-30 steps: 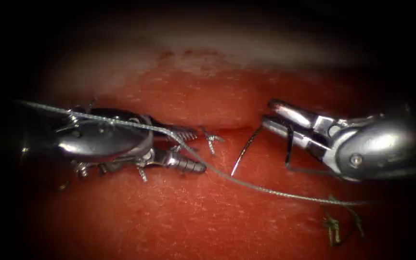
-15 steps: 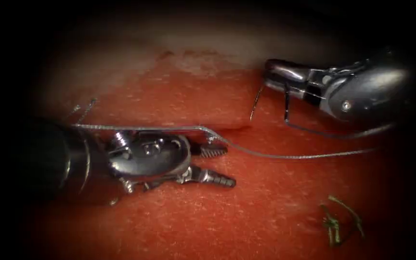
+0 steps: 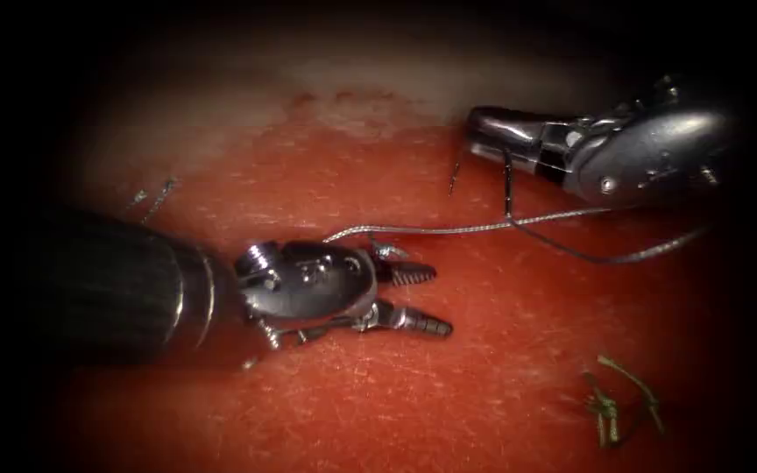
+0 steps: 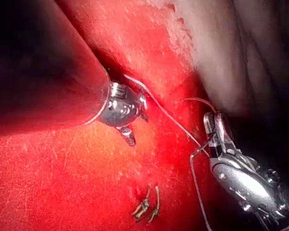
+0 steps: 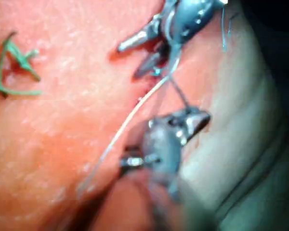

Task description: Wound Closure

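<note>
The right hand [image 3: 484, 140] is closed on the needle [image 3: 456, 175], gripping it around its middle, so that the curve hangs down from the jaws with its tip in the air, clear of the tissue [image 3: 449, 385]. Compared with a second ago this hand has risen up and back, and the thread [image 3: 449, 230] that lay slack across the tissue is now drawn nearly straight from the stitch site [image 3: 378, 250] at the cut to the right hand. So the step in hand is pulling thread through.

The left hand [image 3: 431, 302] lies low beside the stitch site, jaws spread and holding nothing; it has slid forward along the tissue. Judged from this, the next move calls for steady tension without tearing the stitch, and for the left hand to take the thread.

The endoscope view shows the needle's free tip; the left wrist view adds the thread's run to the right hand [image 4: 216, 130], and the cut ends of thread [image 4: 147, 209] lying apart on the tissue
</note>
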Controlling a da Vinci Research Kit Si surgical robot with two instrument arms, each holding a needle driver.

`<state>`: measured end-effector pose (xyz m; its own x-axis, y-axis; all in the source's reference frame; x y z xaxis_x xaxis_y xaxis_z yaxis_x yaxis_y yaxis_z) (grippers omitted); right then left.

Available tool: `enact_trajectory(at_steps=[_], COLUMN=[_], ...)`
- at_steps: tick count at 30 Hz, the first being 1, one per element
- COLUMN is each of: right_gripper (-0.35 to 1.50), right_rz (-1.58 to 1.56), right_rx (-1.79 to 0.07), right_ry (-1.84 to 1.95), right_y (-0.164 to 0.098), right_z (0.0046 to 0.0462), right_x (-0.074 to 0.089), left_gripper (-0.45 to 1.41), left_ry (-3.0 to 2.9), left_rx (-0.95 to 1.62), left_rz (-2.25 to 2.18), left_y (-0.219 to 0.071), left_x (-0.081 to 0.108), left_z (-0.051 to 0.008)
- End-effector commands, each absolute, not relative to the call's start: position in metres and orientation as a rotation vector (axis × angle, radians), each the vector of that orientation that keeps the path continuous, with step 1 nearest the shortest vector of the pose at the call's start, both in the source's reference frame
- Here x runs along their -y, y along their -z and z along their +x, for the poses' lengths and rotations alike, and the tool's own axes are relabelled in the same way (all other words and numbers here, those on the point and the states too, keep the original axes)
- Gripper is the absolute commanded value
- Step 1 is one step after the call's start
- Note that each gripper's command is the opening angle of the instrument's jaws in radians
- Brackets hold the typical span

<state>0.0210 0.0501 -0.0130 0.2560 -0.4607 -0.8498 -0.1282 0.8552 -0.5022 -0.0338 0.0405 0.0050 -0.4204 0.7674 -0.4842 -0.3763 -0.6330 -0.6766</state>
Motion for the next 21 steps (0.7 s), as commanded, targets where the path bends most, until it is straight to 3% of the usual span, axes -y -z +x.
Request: enact_trajectory(at_steps=[1, 21], right_gripper=[-0.35, -0.35], right_rz=[-0.536, -0.515], right_rx=[-1.319, -1.346], right_ry=[0.251, 0.261], right_y=[0.0124, 0.0108], right_z=[0.0220, 0.0236], right_x=[-0.0498, -0.0480], left_gripper=[0.70, 0.71], left_ry=[-2.085, -2.090], left_rx=[0.635, 0.724], left_rz=[-1.044, -0.998], left_y=[-0.0060, -0.0099], left_x=[-0.0398, -0.0377], left_z=[-0.0344, -0.0330])
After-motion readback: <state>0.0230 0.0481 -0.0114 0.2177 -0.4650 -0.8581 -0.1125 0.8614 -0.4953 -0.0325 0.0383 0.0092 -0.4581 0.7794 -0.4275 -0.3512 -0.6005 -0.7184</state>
